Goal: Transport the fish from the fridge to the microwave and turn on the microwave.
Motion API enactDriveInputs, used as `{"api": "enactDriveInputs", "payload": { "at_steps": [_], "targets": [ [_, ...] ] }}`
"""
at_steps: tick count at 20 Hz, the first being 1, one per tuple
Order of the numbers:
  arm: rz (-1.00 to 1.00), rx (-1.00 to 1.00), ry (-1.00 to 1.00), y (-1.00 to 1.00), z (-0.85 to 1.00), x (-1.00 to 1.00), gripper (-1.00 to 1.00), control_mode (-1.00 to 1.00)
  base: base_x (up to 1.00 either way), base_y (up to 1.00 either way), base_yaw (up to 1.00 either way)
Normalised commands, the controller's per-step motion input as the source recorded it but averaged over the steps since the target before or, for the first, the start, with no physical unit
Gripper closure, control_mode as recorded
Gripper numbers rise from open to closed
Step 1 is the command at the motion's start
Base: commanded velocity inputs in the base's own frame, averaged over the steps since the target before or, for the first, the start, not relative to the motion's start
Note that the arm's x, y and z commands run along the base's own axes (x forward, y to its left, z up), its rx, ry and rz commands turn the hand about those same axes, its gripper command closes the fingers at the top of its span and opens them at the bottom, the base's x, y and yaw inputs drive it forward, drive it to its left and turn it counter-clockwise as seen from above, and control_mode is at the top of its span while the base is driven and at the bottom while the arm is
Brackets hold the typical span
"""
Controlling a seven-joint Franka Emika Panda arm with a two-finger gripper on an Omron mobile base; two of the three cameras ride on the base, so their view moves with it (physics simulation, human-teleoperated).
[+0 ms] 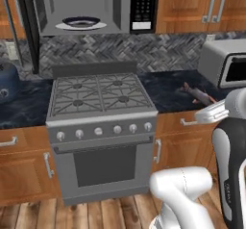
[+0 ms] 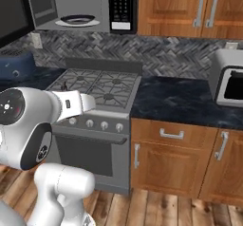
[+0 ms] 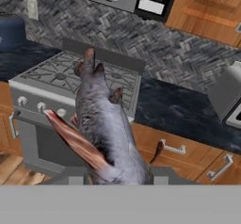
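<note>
The fish [image 3: 101, 124] is held in the gripper [image 3: 117, 175], whose jaws are closed on its head end at the bottom of the hand view, so the body sticks out ahead of the hand toward the stove [image 1: 98, 95]. In the left base view the fish [image 1: 198, 95] shows in the air just above the dark bench [image 1: 168, 91], to the right of the stove.

The main risk is the grip itself: the hold looks to be near one end of a slender, tapered body, so a quick swing upward could let the fish pivot or slip out and drop onto the bench or the wooden floor [image 1: 38, 216]. The microwave [image 1: 91, 6] hangs above the stove with its door open and a plate [image 1: 80, 23] inside. The long fish could catch the opening's lower edge or knock the plate if it goes in at an angle. The open door at the left could also be struck by the arm, though how far it swings out is hard to judge from these views.

The black control panel [image 1: 143, 4] sits at the microwave's right. Behind the bench runs a grey herringbone backsplash [image 2: 161, 54], with wooden cupboards [image 2: 190, 6] above and below. A grey toaster oven [image 2: 230, 78] stands at the right and a dark blue appliance [image 1: 7, 81] at the left.
</note>
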Motion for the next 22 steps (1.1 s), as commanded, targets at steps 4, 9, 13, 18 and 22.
{"api": "enactDriveInputs", "payload": {
  "at_steps": [4, 9, 13, 18, 22],
  "targets": [
    [0.0, 0.0, 0.0, 0.0, 0.0, 0.0, 1.0, 1.0, 0.41, 0.21, 0.0],
    [0.0, 0.0, 0.0, 0.0, 0.0, 0.0, 1.0, 1.0, 0.37, 0.37, -0.04],
    [0.0, 0.0, 0.0, 0.0, 0.0, 0.0, 1.0, 1.0, 0.37, 0.66, -0.05],
    [0.0, 0.0, 0.0, 0.0, 0.0, 0.0, 1.0, 1.0, 0.22, 0.8, 0.0],
    [0.0, 0.0, 0.0, 0.0, 0.0, 0.0, 1.0, 1.0, 0.32, 0.58, 0.01]
  ]
}}
